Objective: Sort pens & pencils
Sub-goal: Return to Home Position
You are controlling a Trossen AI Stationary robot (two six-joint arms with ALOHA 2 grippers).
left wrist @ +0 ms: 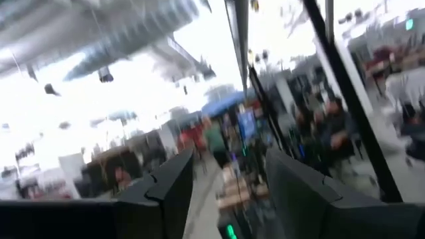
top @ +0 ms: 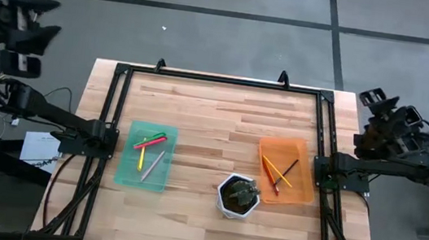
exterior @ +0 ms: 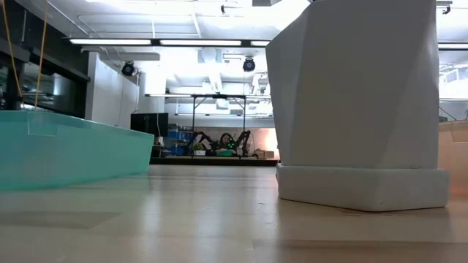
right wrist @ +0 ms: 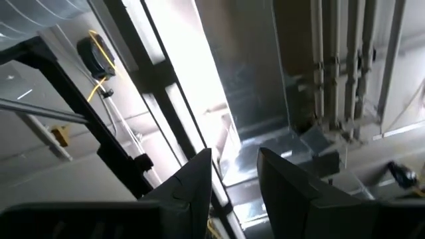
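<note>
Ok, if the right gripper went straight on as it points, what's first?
Nothing near. The right gripper points upward; between its open fingers shows only the ceiling duct, far off, though depth is unclear.

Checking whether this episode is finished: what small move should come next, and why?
Probably nothing beyond parking both arms at rest. The pens lie in the green bin and the pencils in the orange bin. No loose stick shows on the table. The left gripper and right gripper are open, empty and off to the table's sides.
</note>
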